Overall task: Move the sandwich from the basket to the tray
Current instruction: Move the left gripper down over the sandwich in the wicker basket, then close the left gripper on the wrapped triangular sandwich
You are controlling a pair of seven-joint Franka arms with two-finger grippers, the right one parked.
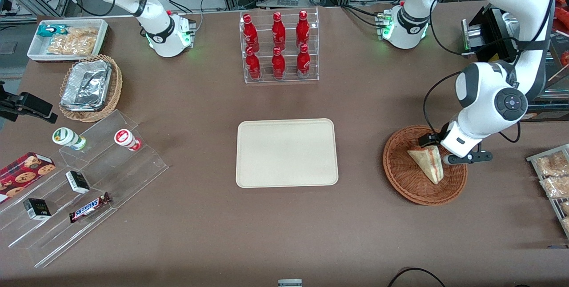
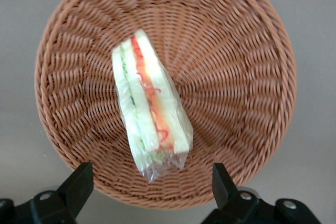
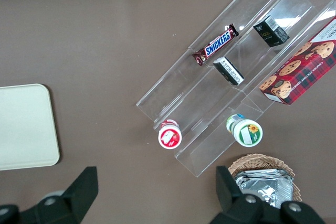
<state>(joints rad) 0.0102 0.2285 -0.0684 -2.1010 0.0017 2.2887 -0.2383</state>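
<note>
Tray (image 1: 286,153) sits bare mid-bench (image 1: 284,233), nearer the front camera than the rack of red bottles (image 1: 279,46). Basket (image 1: 424,165) sits well apart from the tray, toward the working arm's end. Sandwich (image 1: 427,163) lies in the basket, wrapped in clear film, filling edge up. Hand (image 1: 448,150) hangs high over the basket's middle, above the sandwich. Fingers (image 2: 79,186) spread wide, nothing between them, not touching the sandwich (image 2: 151,109) or the basket (image 2: 247,77).
</note>
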